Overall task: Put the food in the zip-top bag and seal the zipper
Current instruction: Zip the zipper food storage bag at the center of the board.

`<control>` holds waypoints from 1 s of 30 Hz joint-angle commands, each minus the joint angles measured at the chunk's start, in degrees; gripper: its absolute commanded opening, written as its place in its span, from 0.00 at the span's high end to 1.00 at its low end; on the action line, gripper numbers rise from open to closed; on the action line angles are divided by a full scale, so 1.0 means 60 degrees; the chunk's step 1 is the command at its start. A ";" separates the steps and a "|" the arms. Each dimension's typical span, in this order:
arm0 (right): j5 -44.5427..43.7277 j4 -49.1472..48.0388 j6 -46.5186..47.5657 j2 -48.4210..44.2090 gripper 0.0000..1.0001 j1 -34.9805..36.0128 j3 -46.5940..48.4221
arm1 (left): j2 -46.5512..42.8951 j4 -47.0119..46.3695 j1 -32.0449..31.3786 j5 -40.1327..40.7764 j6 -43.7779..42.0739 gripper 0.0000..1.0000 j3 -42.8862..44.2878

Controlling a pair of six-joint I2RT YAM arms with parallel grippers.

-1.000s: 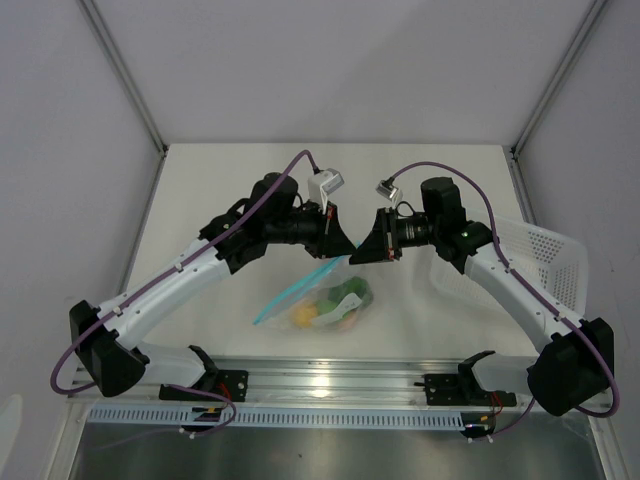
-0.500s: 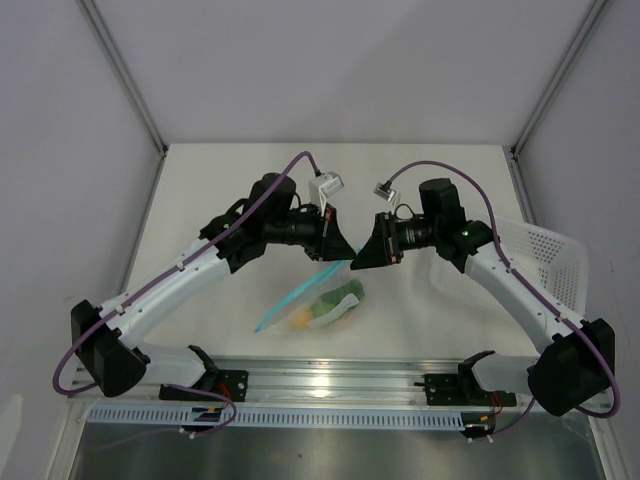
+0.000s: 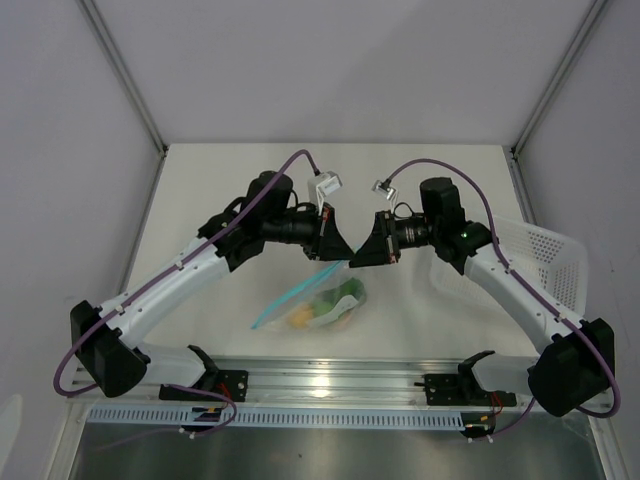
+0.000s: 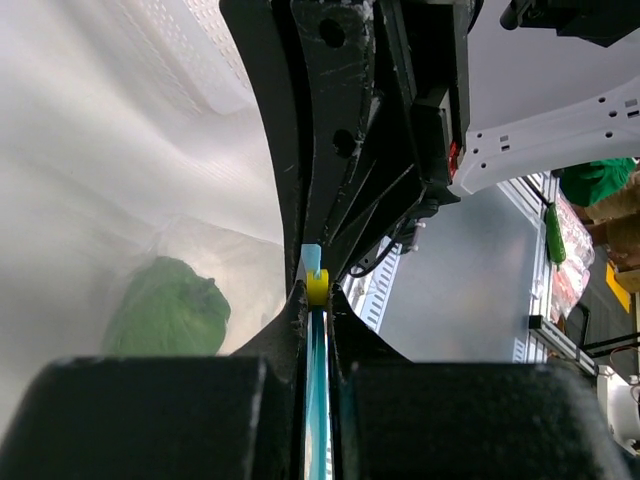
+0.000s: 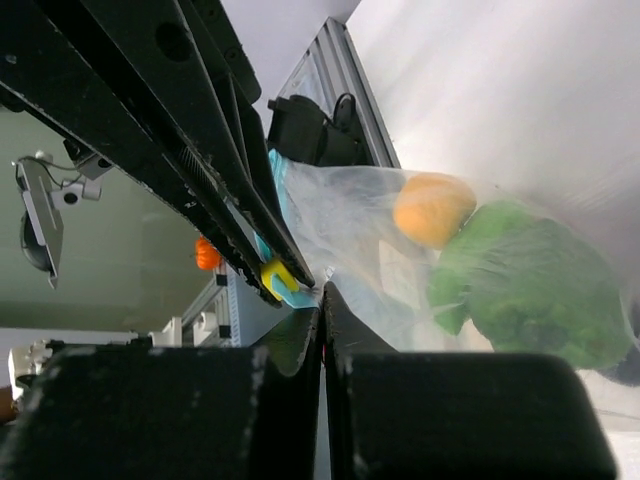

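Two grippers meet tip to tip above the middle of the table (image 3: 220, 190), a little toward its near edge. The left gripper (image 3: 338, 256) has its fingers pressed together on the zipper (image 4: 317, 400), the teal strip running straight up between them to a yellow slider (image 4: 317, 288) at their tips. The right gripper (image 3: 358, 260) faces it, its fingers also together, pinching the clear corner of the zip-top bag (image 3: 310, 300) just beyond that slider.

Both arms reach inward from the near corners, elbows out, forearms angled toward each other and wrists turned so the fingers point slightly down.

The bag hangs from the pinched corner and slopes down toward the near edge, its lower end hanging clear of the table. Inside it lie an orange piece (image 5: 433, 210) and a green piece (image 5: 530, 285), touching. A white perforated basket (image 3: 545, 255) sits at the right edge, behind the right arm.

Compared with a second ago, the right gripper has stayed in place, and the bag's body looks slightly narrower; it stays in the same spot.
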State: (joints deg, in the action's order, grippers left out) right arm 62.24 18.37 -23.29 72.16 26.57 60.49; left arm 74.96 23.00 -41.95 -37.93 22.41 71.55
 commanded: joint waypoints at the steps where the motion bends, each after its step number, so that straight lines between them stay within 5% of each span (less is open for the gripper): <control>1: -0.0426 -0.1825 -0.1140 -0.0293 1.00 -0.0091 -0.0266 | -0.0085 0.0267 0.0020 -0.0198 -0.0147 0.99 -0.0088; 6: -0.0705 -0.3807 -0.3485 -0.0674 1.00 -0.0224 -0.1145 | -0.0232 0.0926 0.0034 0.0578 -0.0381 0.99 -0.0206; 30: -0.0822 -0.5566 -0.5493 -0.0952 1.00 -0.0795 -0.1834 | -0.0364 0.0444 0.0049 -0.0298 0.0365 1.00 -0.0528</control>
State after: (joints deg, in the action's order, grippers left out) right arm 58.96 -7.64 -54.02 68.27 22.72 48.82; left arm 74.04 24.77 -41.45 -34.81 22.52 69.93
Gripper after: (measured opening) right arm 0.002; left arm 0.041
